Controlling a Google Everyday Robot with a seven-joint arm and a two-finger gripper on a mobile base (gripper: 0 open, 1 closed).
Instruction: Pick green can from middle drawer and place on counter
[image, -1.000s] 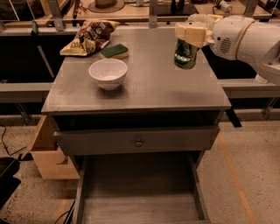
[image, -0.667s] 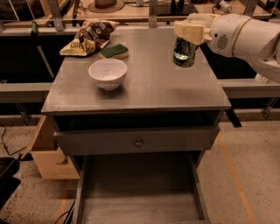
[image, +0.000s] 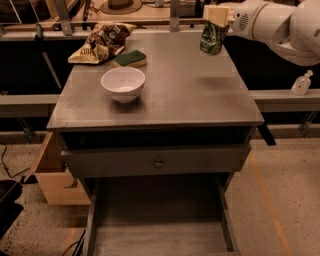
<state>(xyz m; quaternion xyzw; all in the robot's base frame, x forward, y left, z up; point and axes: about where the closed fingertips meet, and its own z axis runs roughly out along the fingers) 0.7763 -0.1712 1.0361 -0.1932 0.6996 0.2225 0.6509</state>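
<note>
- My hand (image: 216, 21) is clamped on the top of the can (image: 212, 39). The can hangs slightly tilted over the far right corner of the counter (image: 190, 100), clear of the surface as far as I can judge.
- The drawer (image: 160, 225) below stands open, and I see nothing in it.
- I'd level the can, lower it straight down onto bare counter well inside the edge, and let go only once the base sits flat.
- The bowl (image: 123, 84), sponge (image: 130, 58) and chip bag (image: 100, 42) lie well apart to the left, so there's no crowding.
- The counter is flat matte grey. A pump bottle (image: 302, 83) stands on a ledge to the right.
</note>
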